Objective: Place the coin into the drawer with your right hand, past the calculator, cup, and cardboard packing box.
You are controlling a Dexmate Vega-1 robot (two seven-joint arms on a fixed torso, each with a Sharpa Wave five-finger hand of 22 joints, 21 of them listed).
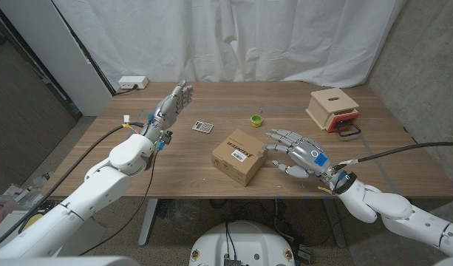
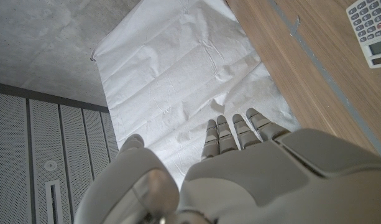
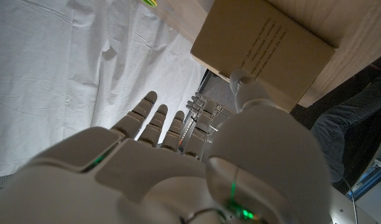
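The table, across the middle of the frame, was matt brown wood with visible grain. The packing box at centre was plain matt cardboard with a white paper label. White cloth, creased, hung along the top. Both hands had smooth, slightly glossy grey plastic shells. The drawer box, upper right, looked like pale wood.

- We count one calculator, toward the tabletop's left half.
- One green cup, near the middle of the tabletop.
- One cardboard packing box, mid-tabletop.
- One wooden drawer box, by the far right corner.
- One white power strip, at the far left corner.
- Two robot hands: left hand, right hand.
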